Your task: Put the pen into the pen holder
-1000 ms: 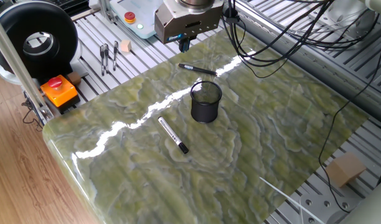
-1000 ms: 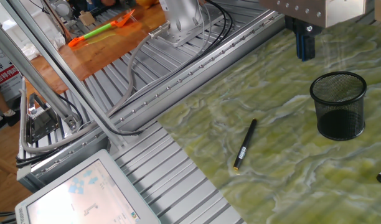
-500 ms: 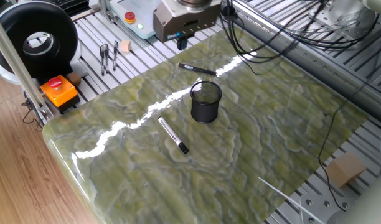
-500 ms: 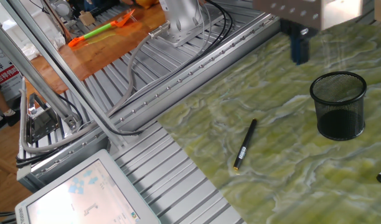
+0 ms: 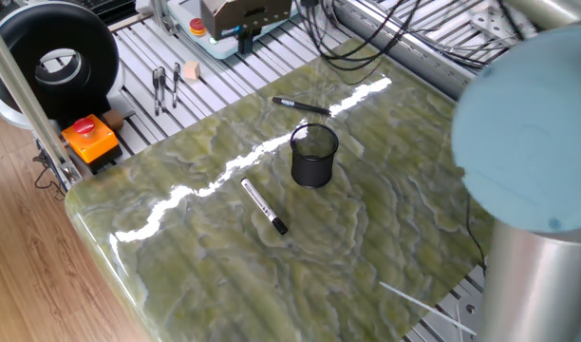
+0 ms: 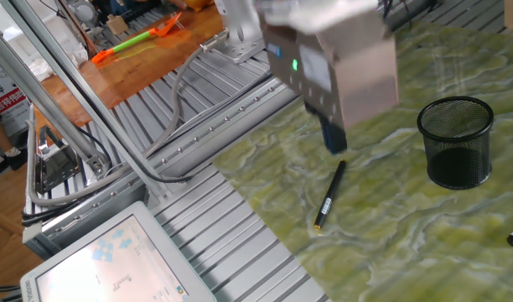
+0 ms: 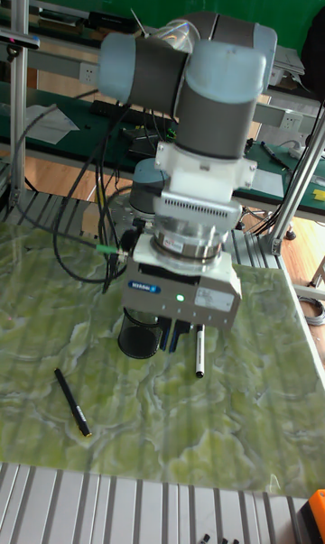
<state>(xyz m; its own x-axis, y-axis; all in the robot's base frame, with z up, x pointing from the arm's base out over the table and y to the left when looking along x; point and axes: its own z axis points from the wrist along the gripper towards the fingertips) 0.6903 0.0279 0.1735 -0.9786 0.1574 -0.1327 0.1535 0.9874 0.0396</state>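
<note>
In one fixed view the white-barrelled pen with a black cap (image 5: 264, 206) lies flat on the green marbled table (image 5: 385, 228), near the black wire-mesh pen holder (image 5: 313, 156); the gripper (image 5: 241, 36) hangs off the far edge. In the other fixed view it is blurred above a thin dark pen (image 6: 329, 195). The tall fixed view shows the jaws, nearly closed. Judged: approach step; next, move over the dark pen.
</note>
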